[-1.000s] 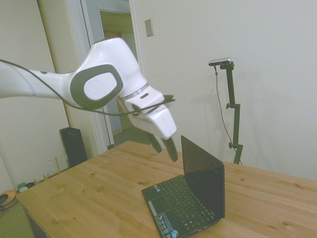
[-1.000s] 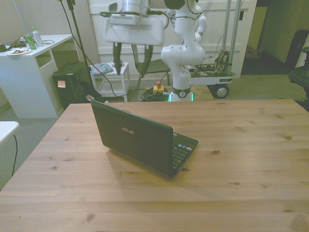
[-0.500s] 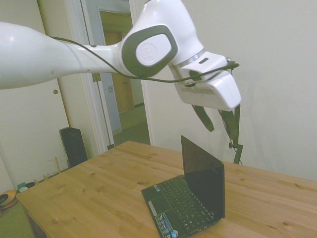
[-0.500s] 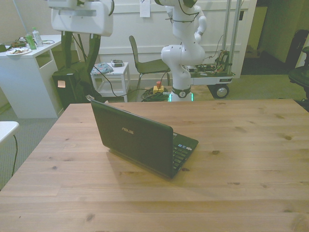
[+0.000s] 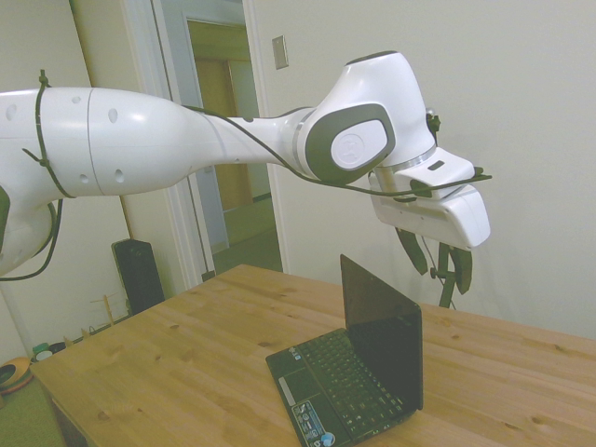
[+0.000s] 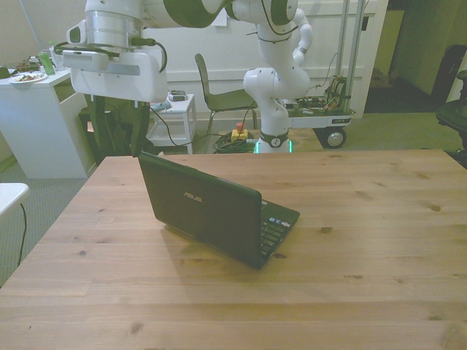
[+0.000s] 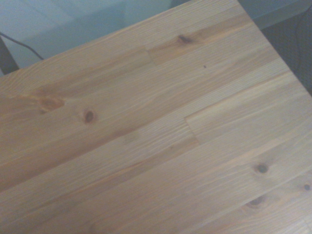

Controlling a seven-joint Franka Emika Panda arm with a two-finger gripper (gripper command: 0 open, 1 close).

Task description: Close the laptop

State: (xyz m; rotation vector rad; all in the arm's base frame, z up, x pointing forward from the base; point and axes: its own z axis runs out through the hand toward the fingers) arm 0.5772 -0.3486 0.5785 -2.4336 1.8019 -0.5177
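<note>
The long pale wooden table [image 6: 365, 240] carries almost nothing, which leaves the arm free room on every side of the one thing that matters. From the wrist view only bare planks and knots of that table show, so the camera there is looking past the machine, not at it.

The white robot arm [image 5: 168, 154] stretches in from the side view's left, its wrist bent so the fingers point down. That posture reads to me as a set-up for pushing a lid from behind rather than gripping anything.

The small black netbook-size laptop [image 6: 211, 215] sits toward the front view's left of the table's middle, lid up just past upright, its plain back facing the near edge and its keyboard facing the far edge. To shut it, the lid has to be tipped toward the keys, so contact belongs on the back of the lid near its top edge.

The gripper [image 5: 438, 265] hangs above and behind that top edge, near it but clear of it, holding nothing. Its dark fingers [image 6: 136, 135] stand apart, a plain gap between them.
</note>
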